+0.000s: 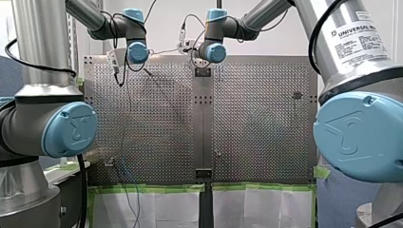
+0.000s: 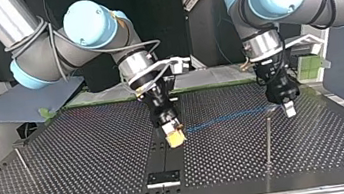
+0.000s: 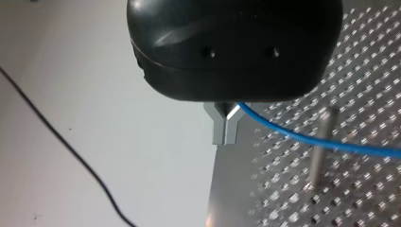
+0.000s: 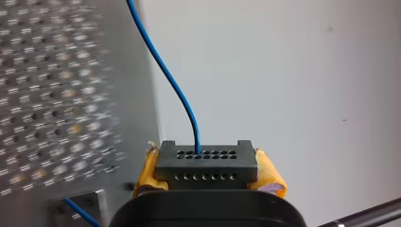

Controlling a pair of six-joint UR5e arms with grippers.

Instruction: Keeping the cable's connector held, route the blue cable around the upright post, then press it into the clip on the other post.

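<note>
Connector (image 4: pixel 206 165) between right jaws; blue cable (image 3: pixel 293 135) between left jaws

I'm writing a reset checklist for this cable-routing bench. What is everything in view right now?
Connector: one, dark grey, clamped between yellow pads.
Blue cable: one, blue, strung from the connector across the top view's middle.
First post: one, metal, upright at the top view's right, near the cable.
Second post: one, metal, upright at the top view's left.
Perforated table: one, dark metal, under everything.
Plates: two, black, one at each end of the table's middle seam.
Green tape: strips, along the table's edge in the front view.
My left arm, my right arm: silver, blue joint caps.
Left gripper: black, metal fingers shut on the blue cable.
Right gripper: yellow pads shut on the connector.
</note>
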